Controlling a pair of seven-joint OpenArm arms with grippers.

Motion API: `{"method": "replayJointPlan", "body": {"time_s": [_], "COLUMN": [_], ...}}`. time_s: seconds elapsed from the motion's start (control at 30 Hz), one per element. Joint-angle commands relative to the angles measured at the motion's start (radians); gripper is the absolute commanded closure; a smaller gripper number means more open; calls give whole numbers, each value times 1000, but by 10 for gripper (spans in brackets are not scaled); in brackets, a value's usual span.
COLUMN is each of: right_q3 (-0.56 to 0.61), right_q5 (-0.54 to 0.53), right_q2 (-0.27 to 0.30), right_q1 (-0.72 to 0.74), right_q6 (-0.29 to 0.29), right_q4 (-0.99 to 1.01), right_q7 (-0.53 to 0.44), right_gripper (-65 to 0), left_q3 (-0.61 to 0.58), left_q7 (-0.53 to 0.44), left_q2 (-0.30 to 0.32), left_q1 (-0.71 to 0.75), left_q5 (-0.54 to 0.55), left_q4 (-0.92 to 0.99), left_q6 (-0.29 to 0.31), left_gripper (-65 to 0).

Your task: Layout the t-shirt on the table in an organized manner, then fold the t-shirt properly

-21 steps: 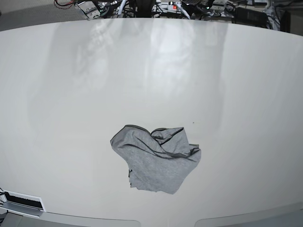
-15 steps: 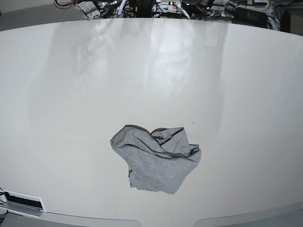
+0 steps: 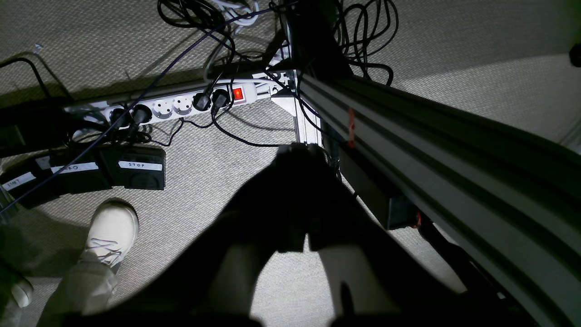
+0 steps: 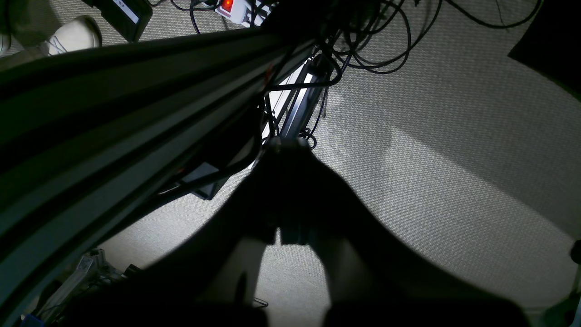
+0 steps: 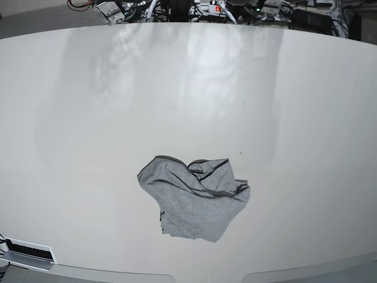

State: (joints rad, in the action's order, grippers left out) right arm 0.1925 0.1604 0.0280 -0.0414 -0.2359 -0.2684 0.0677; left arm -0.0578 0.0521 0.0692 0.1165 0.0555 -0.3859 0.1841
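This looked like a robotics lab: a power strip [image 3: 181, 103] with a lit red switch and tangled cables [image 3: 272, 27] lay on grey carpet [image 3: 454, 41] at upper left, beside labelled pedals [image 3: 136, 167] and an aluminium frame rail [image 3: 431, 150]

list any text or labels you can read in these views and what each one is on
"STOP": white label on the black foot pedal on the carpet, left wrist view.
Label on the next pedal: handwritten, too blurred to read.
Label on the far-left pedal: seems to read "START", not certain.
White label on the black box in the right wrist view: too small to read.
T-shirt: no lettering visible.
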Motion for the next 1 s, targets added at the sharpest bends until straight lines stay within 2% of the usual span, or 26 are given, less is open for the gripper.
{"method": "replayJointPlan", "body": {"time_s": [0.0, 0.07, 0.13, 0.23, 0.3, 0.4, 0.57, 0.73, 0.9, 0.97], "right_q3": [-2, -2, -3, -2, -2, -2, -2, -2, -3, -3], "right_q5": [-2, -2, -2, -1, -3, -5, -68, -119, -163, -184], "right_q2": [3, 3, 4, 10, 20, 39, 85, 139, 196, 226], "right_q1": [3, 3, 3, -16, -52, -134, -291, -460, -653, -729], "right_q6": [-7, -8, -34, -130, -178, -183, -197, -253, -251, -214], "right_q4": [-7, -7, -8, -50, -113, -225, -420, -646, -958, -1101], "right_q7": [-3, 11, 74, 185, 266, 312, 312, 346, 464, 531], "right_gripper": [0, 0, 0, 0, 0, 0, 0, 0, 0, 0], "left_q3": [2, 2, 2, 2, 2, -1, -1, -1, 0, 0], "left_q7": [-5, 17, 72, 159, 170, 165, 209, 274, 370, 402], "left_q2": [0, 0, 1, 4, 4, 14, 58, 143, 234, 269], "left_q1": [2, 3, 2, 13, 50, 136, 270, 397, 536, 595], "left_q5": [5, 4, 4, 4, 0, 1, 55, 105, 224, 235], "left_q4": [-7, -7, -7, -13, -45, -122, -285, -473, -727, -848], "left_q6": [3, 3, 3, 3, 3, 3, 6, 3, 4, 8], "left_gripper": [0, 0, 0, 0, 0, 0, 0, 0, 0, 0]}}
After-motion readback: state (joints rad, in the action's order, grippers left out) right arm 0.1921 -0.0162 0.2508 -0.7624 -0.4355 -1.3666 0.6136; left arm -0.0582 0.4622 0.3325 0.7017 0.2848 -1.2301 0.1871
